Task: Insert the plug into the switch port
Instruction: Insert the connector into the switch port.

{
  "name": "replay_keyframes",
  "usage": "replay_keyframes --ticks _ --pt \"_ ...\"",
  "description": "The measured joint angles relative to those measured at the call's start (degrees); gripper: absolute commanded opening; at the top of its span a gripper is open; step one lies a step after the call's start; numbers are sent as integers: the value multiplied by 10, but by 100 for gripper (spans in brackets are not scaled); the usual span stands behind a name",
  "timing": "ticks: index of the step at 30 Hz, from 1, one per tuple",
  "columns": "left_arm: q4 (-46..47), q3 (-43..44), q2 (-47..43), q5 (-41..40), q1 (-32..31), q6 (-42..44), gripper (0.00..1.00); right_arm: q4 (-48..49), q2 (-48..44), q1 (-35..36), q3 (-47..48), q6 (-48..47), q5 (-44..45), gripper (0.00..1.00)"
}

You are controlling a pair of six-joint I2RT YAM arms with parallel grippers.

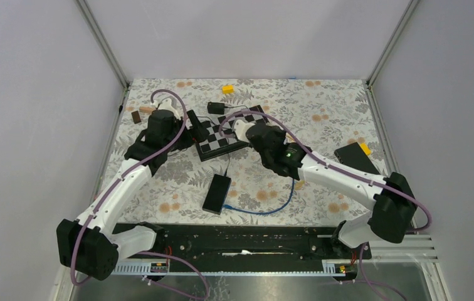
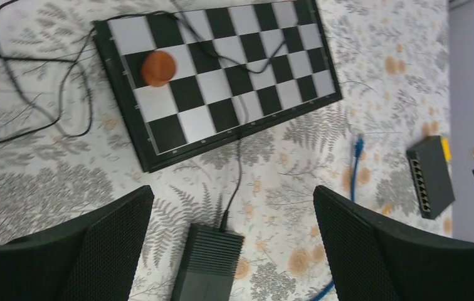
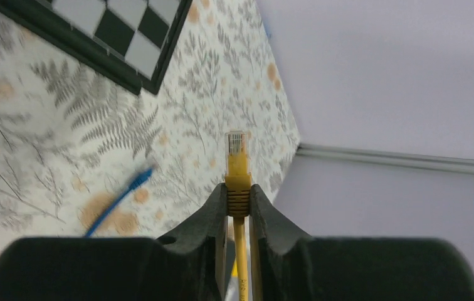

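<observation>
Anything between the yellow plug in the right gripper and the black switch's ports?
Nothing visible. The right gripper holds the yellow network plug clear of the floral mat. The black network switch has its port row facing bare mat. The nearest item is the blue cable end, lying short of the ports.

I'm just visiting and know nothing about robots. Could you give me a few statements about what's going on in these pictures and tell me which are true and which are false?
1. The right pincer is gripping a yellow plug. True.
2. The left pincer is holding the blue cable. False: it is open and empty, and the cable lies apart from it.
3. An orange disc sits on the chessboard. True.
4. The yellow plug is already inside the switch. False: its tip is bare, in the air, with no port around it.
</observation>
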Motion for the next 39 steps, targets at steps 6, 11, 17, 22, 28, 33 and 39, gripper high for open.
replay_keyframes --ticks 6,11,17,22,28,33,39 --pt "-14 -35 -5 -35 9 -11 99 2 16 17 -62 -15 22 0" --pt "-13 -66 6 -10 10 -15 96 9 13 43 -140 88 -93 0" --pt "-9 -102 17 4 -26 -21 96 96 -21 45 -236 235 -273 0" --pt "-6 -143 13 -5 -100 -42 94 173 -23 53 -276 311 -360 0" --pt "5 -207 -21 -24 -101 -64 84 273 -23 69 -345 366 -416 0" --pt "39 -234 -24 -5 -101 -65 80 341 -22 79 -400 387 -432 0" --pt "82 -271 -28 20 -102 -64 77 397 11 96 -402 384 -432 0"
